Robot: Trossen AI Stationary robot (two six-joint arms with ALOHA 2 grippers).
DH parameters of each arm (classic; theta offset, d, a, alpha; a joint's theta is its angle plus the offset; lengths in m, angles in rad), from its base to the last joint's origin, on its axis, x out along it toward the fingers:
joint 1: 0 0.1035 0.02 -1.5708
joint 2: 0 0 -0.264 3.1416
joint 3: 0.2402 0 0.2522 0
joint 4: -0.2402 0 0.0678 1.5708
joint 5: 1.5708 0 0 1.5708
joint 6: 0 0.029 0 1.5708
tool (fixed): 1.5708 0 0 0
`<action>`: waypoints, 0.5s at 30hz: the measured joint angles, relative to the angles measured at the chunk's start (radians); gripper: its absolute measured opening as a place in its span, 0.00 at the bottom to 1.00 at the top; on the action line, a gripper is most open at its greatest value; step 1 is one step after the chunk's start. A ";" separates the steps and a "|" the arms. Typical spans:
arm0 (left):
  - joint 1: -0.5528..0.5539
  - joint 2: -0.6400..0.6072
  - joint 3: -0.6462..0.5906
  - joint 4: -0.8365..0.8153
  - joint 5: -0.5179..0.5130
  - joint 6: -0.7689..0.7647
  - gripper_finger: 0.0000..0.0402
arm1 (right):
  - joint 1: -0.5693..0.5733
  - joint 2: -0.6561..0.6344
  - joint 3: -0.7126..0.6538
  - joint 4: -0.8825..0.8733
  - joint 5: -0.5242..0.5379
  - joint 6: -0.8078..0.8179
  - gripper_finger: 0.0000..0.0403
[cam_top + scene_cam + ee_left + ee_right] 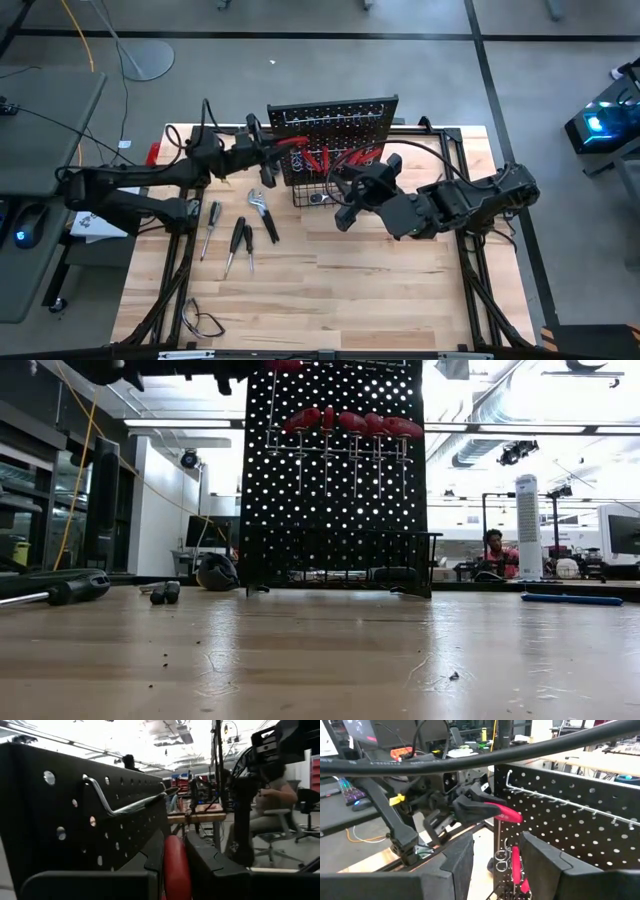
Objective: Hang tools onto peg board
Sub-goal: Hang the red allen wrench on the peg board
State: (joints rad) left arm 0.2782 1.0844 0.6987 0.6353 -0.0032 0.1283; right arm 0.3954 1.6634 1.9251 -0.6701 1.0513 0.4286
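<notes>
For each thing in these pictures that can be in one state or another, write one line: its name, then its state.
Left gripper: shut on a red-handled screwdriver, up at the peg board.
Right gripper: open, empty, in front of the board.
Peg board: upright, red-handled screwdrivers already hanging in a row.
Hook: empty.
Pliers: lying flat on the table.
Black-handled screwdrivers: lying flat, not yet hung.

A robotics lab — workbenches [197, 812], monitors [623, 535] (exposed ceiling ducts [525, 452]).

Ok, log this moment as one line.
left gripper: shut on red-handled screwdriver, at peg board hook | right gripper: open, empty, by wire basket | table: tools remain
</notes>
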 joint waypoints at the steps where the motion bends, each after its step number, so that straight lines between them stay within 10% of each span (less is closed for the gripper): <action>1: 0.003 0.004 0.000 0.005 0.000 0.006 0.10 | 0.000 0.000 0.000 0.000 -0.005 0.001 0.38; 15: 0.009 0.024 0.000 0.007 0.001 0.004 0.10 | -0.003 0.000 0.000 0.000 -0.007 -0.010 0.38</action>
State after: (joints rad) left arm 0.2867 1.1088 0.6987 0.6423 -0.0021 0.1322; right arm 0.3927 1.6638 1.9251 -0.6697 1.0443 0.4189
